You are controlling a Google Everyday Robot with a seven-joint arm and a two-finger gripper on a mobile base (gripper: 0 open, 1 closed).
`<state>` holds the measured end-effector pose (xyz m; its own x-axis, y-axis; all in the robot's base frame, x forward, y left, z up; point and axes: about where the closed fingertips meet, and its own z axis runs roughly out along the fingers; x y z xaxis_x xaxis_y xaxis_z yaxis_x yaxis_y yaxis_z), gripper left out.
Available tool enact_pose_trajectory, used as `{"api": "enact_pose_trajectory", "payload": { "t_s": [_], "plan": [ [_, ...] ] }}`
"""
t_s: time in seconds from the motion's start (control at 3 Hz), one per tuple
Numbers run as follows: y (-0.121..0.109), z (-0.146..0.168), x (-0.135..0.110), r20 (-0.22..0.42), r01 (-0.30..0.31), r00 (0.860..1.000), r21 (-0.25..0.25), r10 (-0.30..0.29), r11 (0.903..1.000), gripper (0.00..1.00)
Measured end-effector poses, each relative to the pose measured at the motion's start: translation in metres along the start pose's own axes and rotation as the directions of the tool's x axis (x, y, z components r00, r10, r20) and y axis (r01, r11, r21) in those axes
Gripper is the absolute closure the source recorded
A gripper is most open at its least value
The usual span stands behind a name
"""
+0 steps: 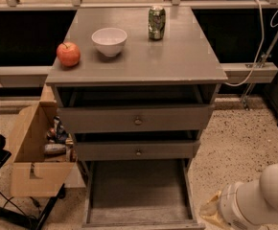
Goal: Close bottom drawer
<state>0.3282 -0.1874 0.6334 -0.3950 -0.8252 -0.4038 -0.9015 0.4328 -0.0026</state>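
The bottom drawer of the grey chest stands pulled far out toward the camera at the chest's foot; its long grey tray lies open to view and its front panel is nearly cut off by the lower edge of the view. Directly above it in the chest sits the middle drawer, with a small round knob at its centre, standing slightly proud of the frame so that a dark gap shows over it. Above that sits the top drawer, the tallest front, likewise slightly out. The chest's surface carries three things: a red apple near its front left corner, a white bowl just beside the apple and farther back, and a green can upright toward the rear, right of the bowl. To the left of the chest an open cardboard box rests on the speckled floor, with small items inside. To the right of the chest, low and near the camera, the hand shows as a tan part on a white arm, beside the drawer's front right corner and apart from it; whether it is spread or pressed together cannot be told.
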Motion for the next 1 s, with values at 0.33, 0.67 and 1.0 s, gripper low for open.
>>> {"api": "enact_pose_trajectory", "payload": {
  "t_s": [0.33, 0.67, 1.0],
  "plan": [
    [0.001, 0.003, 0.001, 0.002, -0.003, 1.000, -0.006, 0.003, 1.0000, 1.00],
    [0.001, 0.003, 0.001, 0.001, -0.003, 1.000, -0.006, 0.003, 1.0000, 1.00],
    [-0.004, 0.049, 0.008, 0.002, -0.006, 1.000, -0.038, 0.006, 0.9993, 1.00]
  ]
}}
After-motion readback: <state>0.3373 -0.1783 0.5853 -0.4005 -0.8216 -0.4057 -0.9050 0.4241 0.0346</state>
